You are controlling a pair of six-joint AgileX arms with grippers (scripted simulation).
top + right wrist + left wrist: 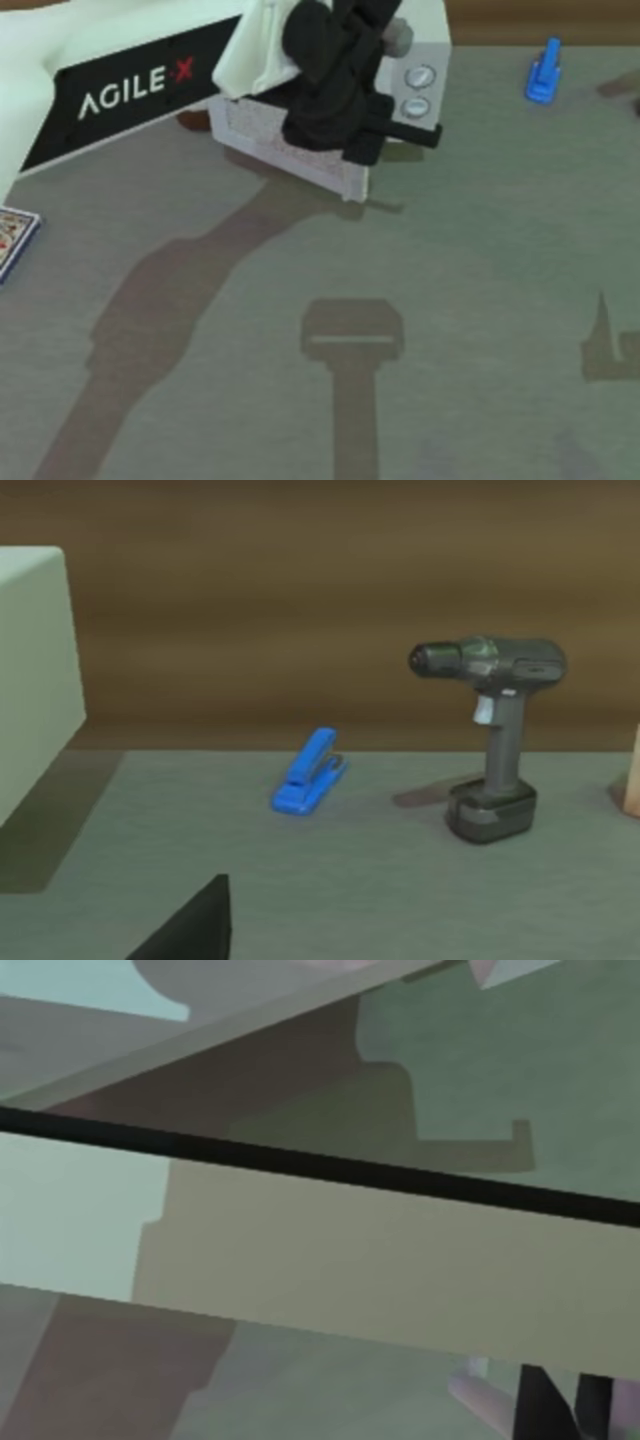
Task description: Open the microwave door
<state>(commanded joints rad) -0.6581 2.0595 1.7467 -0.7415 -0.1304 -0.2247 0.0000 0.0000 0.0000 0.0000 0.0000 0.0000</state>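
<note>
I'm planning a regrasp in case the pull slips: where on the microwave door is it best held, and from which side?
Hold the microwave door at its free edge, the end nearest the knob panel, coming from the front. The door is hinged at its other end and already stands swung out from the microwave, so that edge likely gives most leverage. The left hand is there now.

Your left gripper point(395, 135) and its wrist cover most of the microwave point(425, 45) and the top of the microwave door point(290, 150), so you cannot tell its finger state, while the playing-card box point(12, 240) is cut by the left edge.
</note>
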